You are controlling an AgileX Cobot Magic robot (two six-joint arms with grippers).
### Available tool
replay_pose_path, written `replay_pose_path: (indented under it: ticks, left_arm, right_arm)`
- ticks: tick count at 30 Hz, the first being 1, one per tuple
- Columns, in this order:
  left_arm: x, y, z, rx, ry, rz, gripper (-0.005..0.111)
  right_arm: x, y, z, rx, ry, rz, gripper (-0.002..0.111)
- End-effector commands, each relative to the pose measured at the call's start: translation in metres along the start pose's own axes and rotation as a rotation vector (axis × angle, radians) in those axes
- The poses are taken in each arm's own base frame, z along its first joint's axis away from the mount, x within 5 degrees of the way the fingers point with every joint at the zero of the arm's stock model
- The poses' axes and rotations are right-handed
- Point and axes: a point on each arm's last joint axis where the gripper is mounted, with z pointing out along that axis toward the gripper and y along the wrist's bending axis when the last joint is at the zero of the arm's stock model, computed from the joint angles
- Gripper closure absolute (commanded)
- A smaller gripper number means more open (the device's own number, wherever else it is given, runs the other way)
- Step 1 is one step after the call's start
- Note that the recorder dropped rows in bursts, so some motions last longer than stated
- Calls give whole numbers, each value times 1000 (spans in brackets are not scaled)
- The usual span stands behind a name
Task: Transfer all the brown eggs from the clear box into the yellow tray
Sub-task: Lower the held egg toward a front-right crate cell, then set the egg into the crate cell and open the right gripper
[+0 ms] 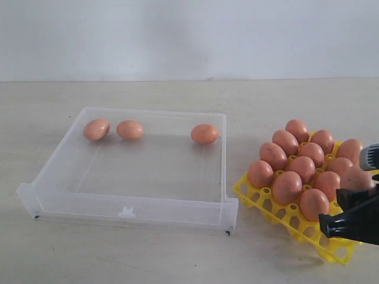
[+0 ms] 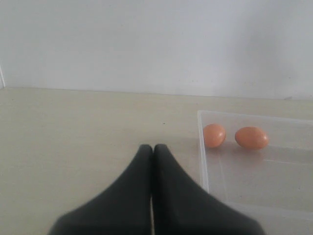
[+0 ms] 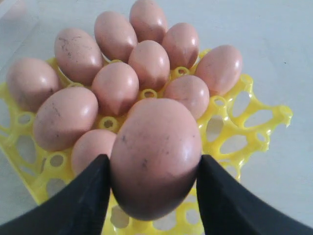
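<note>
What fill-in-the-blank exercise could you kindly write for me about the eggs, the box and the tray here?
1. The clear box holds ___ brown eggs.
2. The right gripper holds one ___ above the yellow tray.
3. The left gripper is shut and holds ___.
Missing words: three; egg; nothing.

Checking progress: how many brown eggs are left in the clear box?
3: two brown eggs near the far-left corner of the clear box, one near the far-right. None look hidden.
</note>
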Motion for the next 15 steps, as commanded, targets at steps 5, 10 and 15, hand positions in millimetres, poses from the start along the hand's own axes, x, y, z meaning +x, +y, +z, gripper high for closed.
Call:
replay_pose_path:
  ticks: [5, 10, 15]
  left_arm:
    - [1, 0, 0, -1, 0, 4, 111]
    - [1, 0, 0, -1, 0, 4, 111]
    - [1, 0, 0, -1, 0, 4, 111]
  right_arm:
    - [4, 2, 0, -36, 6, -8, 109]
    - [3, 2, 0, -37, 6, -7, 109]
    - [7, 3, 4, -18, 34, -28, 109]
